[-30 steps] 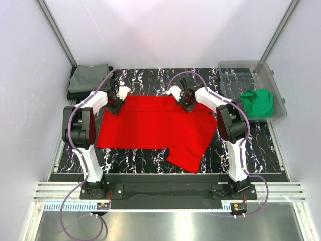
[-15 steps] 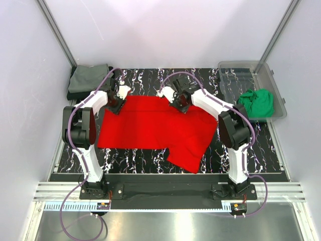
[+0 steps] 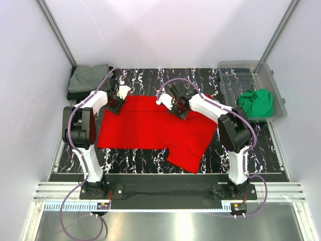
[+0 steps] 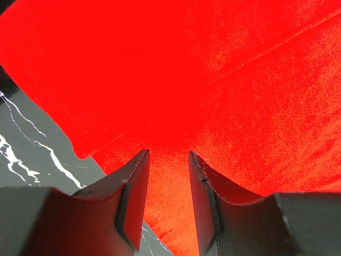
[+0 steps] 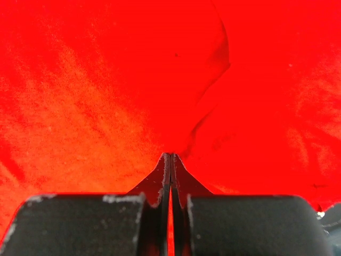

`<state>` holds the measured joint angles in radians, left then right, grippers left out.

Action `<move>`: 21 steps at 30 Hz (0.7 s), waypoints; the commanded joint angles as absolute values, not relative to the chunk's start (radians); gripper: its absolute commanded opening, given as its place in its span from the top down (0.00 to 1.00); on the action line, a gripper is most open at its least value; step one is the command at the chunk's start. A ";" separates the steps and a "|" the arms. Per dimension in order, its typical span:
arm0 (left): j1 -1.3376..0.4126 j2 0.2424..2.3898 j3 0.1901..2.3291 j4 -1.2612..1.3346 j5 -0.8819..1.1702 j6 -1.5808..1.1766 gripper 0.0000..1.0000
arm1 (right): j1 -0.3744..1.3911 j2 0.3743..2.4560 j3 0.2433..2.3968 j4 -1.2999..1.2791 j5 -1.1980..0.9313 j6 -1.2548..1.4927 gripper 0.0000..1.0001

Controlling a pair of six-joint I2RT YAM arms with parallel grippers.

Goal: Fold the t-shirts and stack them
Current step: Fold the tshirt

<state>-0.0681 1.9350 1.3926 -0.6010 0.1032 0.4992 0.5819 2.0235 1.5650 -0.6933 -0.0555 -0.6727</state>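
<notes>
Red t-shirt [image 3: 150,128]: lies spread flat on the black marbled table [image 3: 273,150], in the middle between the two arms.
Near edge: one flap [image 3: 186,158] — sleeve or hem corner, cannot tell which — juts toward the arm bases, right of centre.
Long axis: runs left to right across the table, short axis near to far. Which end carries the collar is not legible from above.
Left gripper [image 4: 168,154]: at the shirt's far-left corner. Fingers stand partly spread with red cloth showing in the gap; cannot tell whether any is nipped.
Right gripper [image 5: 170,157]: in from the far edge near the middle. Fingers are pressed together and a ridge of cloth runs up to the tips, but judged to be sliding left over the cloth, not pinching it.
Step in hand (judgement): smoothing the cloth by sweeping the closed right gripper left.
To do it well: carry the closed tips low and parallel to the long axis so the cloth lies flat. Pin the left corner so the whole shirt does not drag, and tuck the near flap in before the next fold.
Far left: grey-olive t-shirt [image 3: 90,78] folded in the corner, a dark t-shirt [image 3: 71,95] edge under it — likely the stack.
Far right: green t-shirt [image 3: 257,102] crumpled in a clear bin [image 3: 225,65], not yet folded.
</notes>
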 commanded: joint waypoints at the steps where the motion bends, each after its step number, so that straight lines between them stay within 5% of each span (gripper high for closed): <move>1: -0.072 1.896 1.433 -0.574 0.133 0.492 0.60 | 0.597 1.936 1.563 -0.698 -0.034 -0.678 1.00; 21: -0.074 1.887 1.433 -0.577 0.129 0.494 0.60 | 0.635 2.006 1.623 -0.716 -0.035 -0.687 1.00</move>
